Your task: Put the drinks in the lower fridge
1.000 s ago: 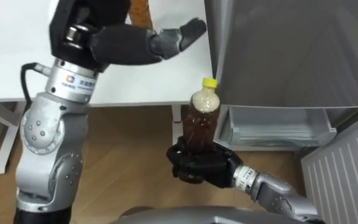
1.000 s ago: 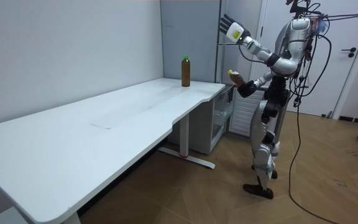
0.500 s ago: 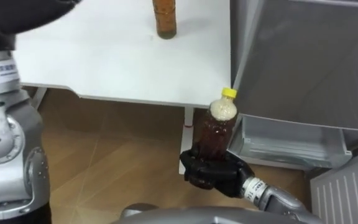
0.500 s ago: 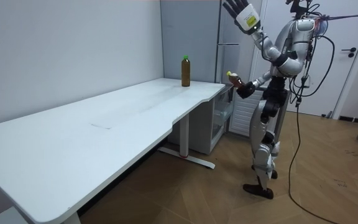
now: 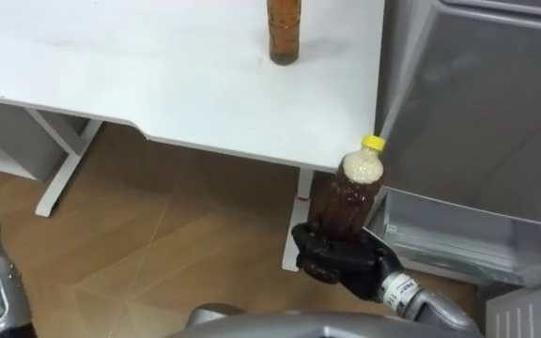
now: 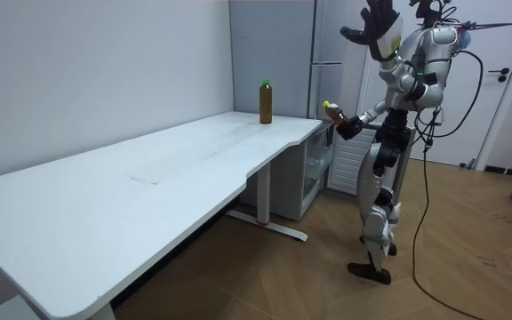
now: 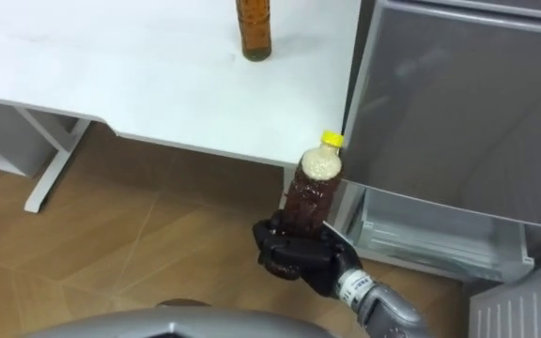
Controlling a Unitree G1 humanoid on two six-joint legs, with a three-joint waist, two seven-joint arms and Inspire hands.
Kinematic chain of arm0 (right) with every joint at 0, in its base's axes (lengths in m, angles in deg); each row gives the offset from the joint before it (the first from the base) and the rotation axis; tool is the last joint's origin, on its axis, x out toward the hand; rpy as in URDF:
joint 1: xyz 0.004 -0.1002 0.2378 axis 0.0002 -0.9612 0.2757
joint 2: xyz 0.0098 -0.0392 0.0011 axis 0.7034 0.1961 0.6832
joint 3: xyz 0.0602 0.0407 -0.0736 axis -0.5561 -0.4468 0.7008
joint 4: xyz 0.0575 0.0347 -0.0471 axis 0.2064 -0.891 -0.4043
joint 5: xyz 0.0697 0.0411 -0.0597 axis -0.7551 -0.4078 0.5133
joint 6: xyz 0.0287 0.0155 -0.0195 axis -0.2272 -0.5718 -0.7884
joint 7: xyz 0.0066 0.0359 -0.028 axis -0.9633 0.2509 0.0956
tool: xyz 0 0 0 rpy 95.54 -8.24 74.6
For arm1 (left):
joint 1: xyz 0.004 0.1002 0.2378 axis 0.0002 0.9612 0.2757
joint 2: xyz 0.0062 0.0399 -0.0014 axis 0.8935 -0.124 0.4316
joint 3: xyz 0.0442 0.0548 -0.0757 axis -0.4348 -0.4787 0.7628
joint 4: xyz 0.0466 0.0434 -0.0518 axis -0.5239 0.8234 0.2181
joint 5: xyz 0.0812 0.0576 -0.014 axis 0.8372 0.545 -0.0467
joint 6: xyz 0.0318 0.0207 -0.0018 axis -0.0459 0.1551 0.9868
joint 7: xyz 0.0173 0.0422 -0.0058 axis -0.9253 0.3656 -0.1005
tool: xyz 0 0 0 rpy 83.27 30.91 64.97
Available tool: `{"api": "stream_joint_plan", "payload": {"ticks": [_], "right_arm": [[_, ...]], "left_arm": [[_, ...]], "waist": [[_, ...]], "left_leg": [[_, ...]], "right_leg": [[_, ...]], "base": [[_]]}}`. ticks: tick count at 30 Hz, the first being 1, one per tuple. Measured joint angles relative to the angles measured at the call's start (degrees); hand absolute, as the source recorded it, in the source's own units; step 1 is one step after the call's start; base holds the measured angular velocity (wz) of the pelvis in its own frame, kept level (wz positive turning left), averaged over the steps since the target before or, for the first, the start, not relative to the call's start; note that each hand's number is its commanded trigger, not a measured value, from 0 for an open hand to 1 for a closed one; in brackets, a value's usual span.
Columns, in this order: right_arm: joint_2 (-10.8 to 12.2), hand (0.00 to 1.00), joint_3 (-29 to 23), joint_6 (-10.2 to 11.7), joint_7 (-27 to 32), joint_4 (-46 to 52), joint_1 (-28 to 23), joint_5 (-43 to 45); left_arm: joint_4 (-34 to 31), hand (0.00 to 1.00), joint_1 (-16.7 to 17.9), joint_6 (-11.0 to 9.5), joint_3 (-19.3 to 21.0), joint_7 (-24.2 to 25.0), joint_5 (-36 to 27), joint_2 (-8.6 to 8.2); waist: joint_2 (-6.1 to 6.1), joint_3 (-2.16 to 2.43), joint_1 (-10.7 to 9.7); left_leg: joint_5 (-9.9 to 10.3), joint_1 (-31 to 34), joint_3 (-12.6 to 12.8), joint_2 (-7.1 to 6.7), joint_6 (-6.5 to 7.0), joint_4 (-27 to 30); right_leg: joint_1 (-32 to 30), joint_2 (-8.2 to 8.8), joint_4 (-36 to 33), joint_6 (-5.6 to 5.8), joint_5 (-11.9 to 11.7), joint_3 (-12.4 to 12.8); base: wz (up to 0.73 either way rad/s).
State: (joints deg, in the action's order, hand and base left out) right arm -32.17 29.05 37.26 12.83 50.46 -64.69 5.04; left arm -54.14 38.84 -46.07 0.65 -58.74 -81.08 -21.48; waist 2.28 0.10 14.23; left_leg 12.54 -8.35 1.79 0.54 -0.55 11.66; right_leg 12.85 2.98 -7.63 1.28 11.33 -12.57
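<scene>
One brown bottle [image 5: 347, 199], yellow-capped, upright at lower centre, right hand [image 5: 338, 267] clamped round its base. Right of it: grey fridge [image 5: 477, 103], clear drawer [image 5: 458, 246] showing low down. Top centre: second bottle [image 5: 283, 28] on white table [image 5: 158, 84]. Left hand [image 6: 377, 25] raised, fingers spread, top of room view.

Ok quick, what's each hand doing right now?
Left hand: open, up high, holding nothing.
Right hand: closed around the brown drink bottle.
</scene>
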Motion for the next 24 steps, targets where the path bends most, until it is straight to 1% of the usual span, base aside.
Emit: {"api": "stream_joint_plan", "payload": {"ticks": [1,2,3,4,5,6,7,8,10,11,13,14,15,16,17,19,20,21,22,23,24], "right_arm": [[-0.1,1.00,0.0,-0.6,0.6,0.1,0.0,0.0],[-0.2,1.00,0.0,-0.9,0.8,0.1,0.1,-0.1],[-0.3,1.00,0.1,-1.1,1.1,0.1,0.0,-0.4],[-0.3,1.00,0.1,-1.3,1.8,0.1,0.0,-1.5],[-0.3,1.00,0.1,-1.4,2.2,0.1,0.0,-2.4],[-0.1,1.00,0.1,-1.8,3.0,0.1,0.4,-2.9],[0.1,1.00,0.0,-2.3,3.6,0.1,0.9,-2.9],[0.1,1.00,0.0,-2.5,4.0,0.1,1.1,-3.0],[0.2,1.00,0.6,-3.0,5.1,0.1,1.6,-4.0],[0.2,1.00,0.8,-3.2,5.3,0.1,1.7,-4.4],[0.2,1.00,1.3,-4.0,6.3,0.0,1.8,-5.2],[0.2,1.00,1.4,-4.4,6.4,0.0,1.8,-5.6],[0.2,1.00,1.7,-5.0,6.6,0.0,1.9,-6.6],[-0.1,1.00,2.2,-5.1,6.9,0.0,2.0,-7.3],[-0.2,1.00,2.4,-5.1,6.9,0.0,2.1,-7.5],[-0.4,1.00,2.7,-5.7,6.9,0.0,2.3,-10.2],[-0.4,1.00,2.9,-5.7,6.9,0.0,2.4,-10.6],[-0.7,1.00,3.3,-5.9,6.9,0.0,2.6,-10.9],[-1.2,1.00,3.2,-6.6,7.0,0.0,2.7,-11.1],[-1.3,1.00,3.2,-7.0,7.0,0.0,2.9,-11.1],[-1.3,1.00,3.4,-7.6,7.0,-0.1,3.3,-11.1]], "left_arm": [[2.8,0.00,0.3,0.9,-0.1,-0.8,-3.6,0.01],[4.4,0.00,0.7,1.0,-0.2,-1.0,-5.1,0.00],[8.1,0.00,2.1,1.1,-1.0,-1.0,-7.9,0.00],[11.5,0.00,3.7,1.8,-2.5,-1.1,-10.6,-0.02],[13.2,0.00,4.2,2.4,-3.5,-1.1,-11.8,-0.04],[16.6,0.00,5.3,3.5,-5.7,-0.9,-15.0,-0.05],[20.2,0.00,6.3,4.3,-8.0,-0.2,-17.8,-0.06],[22.4,0.00,6.5,4.8,-9.0,0.1,-19.1,-0.05],[30.9,0.00,6.7,7.1,-12.8,2.3,-23.2,-0.05],[32.6,0.00,6.8,7.5,-13.9,2.9,-24.0,-0.05],[39.4,0.00,6.9,9.0,-18.4,6.1,-24.9,-0.07],[41.0,0.00,6.9,9.4,-19.3,7.0,-25.1,-0.08],[44.6,0.00,7.1,9.9,-20.9,8.9,-25.4,-0.07],[48.4,0.00,7.3,10.6,-21.9,10.6,-25.6,-0.07],[50.3,0.00,7.4,11.0,-22.5,11.3,-25.8,-0.07],[56.8,0.00,7.3,12.9,-22.9,14.6,-26.1,-0.41],[58.0,0.00,7.3,13.4,-23.0,15.5,-25.9,-0.44],[60.0,0.00,7.4,14.3,-23.4,16.8,-25.7,-0.45],[62.0,0.00,7.4,15.1,-23.8,18.3,-25.3,-0.53],[63.3,0.00,7.4,15.4,-24.0,19.1,-25.3,-0.59],[66.0,0.00,7.3,16.1,-24.8,20.5,-24.7,-0.55]], "waist": [[-0.20,0.06,0.2],[-0.42,0.16,0.3],[-0.42,0.21,0.3],[-0.51,0.21,0.3],[-0.60,0.19,0.2],[-0.75,0.23,0.4],[-0.85,0.24,0.2],[-0.83,0.23,0.2],[-0.81,0.16,0.1],[-0.86,0.12,0.0],[-0.81,0.07,-0.4],[-0.81,0.07,-0.4],[-0.82,0.06,-0.9],[-0.87,0.02,-1.4],[-0.86,0.03,-1.5],[-1.14,-0.14,-1.8],[-1.23,-0.19,-1.8],[-1.29,-0.45,-2.1],[-1.22,-0.54,-2.2],[-1.22,-0.57,-2.4],[-1.21,-0.67,-3.1]], "left_leg": [[0.0,0.0,0.0,-0.02,0.00,0.0],[0.0,-0.1,0.0,-0.03,0.00,-0.2],[0.0,-0.4,0.1,-0.03,0.00,-0.5],[0.0,-0.5,0.5,-0.02,0.01,-0.5],[0.0,-0.4,0.5,0.00,0.01,-0.5],[0.0,-0.5,0.5,0.02,0.01,-0.5],[0.0,-0.7,0.5,0.04,0.01,-0.7],[0.0,-1.0,0.5,0.05,0.01,-1.0],[0.0,-1.2,1.1,0.24,0.00,-1.3],[0.0,-1.1,1.2,0.27,0.00,-1.3],[0.0,-0.9,1.2,0.26,-0.01,-1.5],[0.0,-0.9,1.2,0.26,-0.01,-1.6],[0.0,-0.9,1.2,0.26,-0.01,-1.7],[0.0,-0.9,1.3,0.26,-0.01,-1.7],[0.0,-0.9,1.5,0.27,-0.01,-1.8],[0.0,-0.5,2.0,0.33,-0.01,-1.9],[0.0,-0.3,2.1,0.36,0.00,-1.9],[0.0,0.0,2.3,0.40,0.00,-1.8],[0.0,0.2,2.3,0.41,0.01,-1.8],[0.0,0.3,2.5,0.41,0.01,-1.9],[0.0,0.7,2.5,0.41,0.02,-1.8]], "right_leg": [[0.0,0.02,0.1,0.02,0.0,-0.1],[0.0,0.03,0.1,0.05,0.0,0.0],[0.1,0.06,0.1,0.09,0.1,0.3],[0.1,0.06,0.1,0.10,0.1,0.4],[0.1,0.06,0.0,0.10,0.1,0.4],[0.0,0.06,-0.1,0.10,0.1,0.4],[0.1,0.06,-0.1,0.10,0.1,0.4],[0.2,0.05,-0.1,0.10,0.1,0.4],[0.3,-0.10,-0.2,0.10,0.0,0.9],[0.3,-0.11,-0.2,0.09,0.0,0.9],[0.1,-0.10,-0.3,0.08,0.0,1.0],[0.1,-0.10,-0.3,0.08,0.0,1.0],[0.0,-0.12,-0.3,0.08,0.0,1.2],[-0.1,-0.14,-0.3,0.08,0.0,1.3],[-0.2,-0.16,-0.3,0.08,0.0,1.5],[-0.9,-0.16,-0.4,0.08,0.0,1.7],[-1.0,-0.15,-0.5,0.08,0.0,1.8],[-1.2,-0.15,-0.7,0.06,0.0,1.8],[-1.7,-0.13,-1.1,0.07,0.0,2.0],[-1.9,-0.13,-1.1,0.07,0.0,2.1],[-2.1,-0.10,-1.1,0.07,0.0,2.0]], "base": [[0.00],[-0.05],[-0.08],[-0.08],[-0.04],[0.00],[0.00],[-0.04],[-0.10],[-0.08],[0.00],[0.00],[0.00],[-0.05],[-0.09],[-0.09],[-0.06],[-0.04],[-0.05],[0.00],[0.00]]}}
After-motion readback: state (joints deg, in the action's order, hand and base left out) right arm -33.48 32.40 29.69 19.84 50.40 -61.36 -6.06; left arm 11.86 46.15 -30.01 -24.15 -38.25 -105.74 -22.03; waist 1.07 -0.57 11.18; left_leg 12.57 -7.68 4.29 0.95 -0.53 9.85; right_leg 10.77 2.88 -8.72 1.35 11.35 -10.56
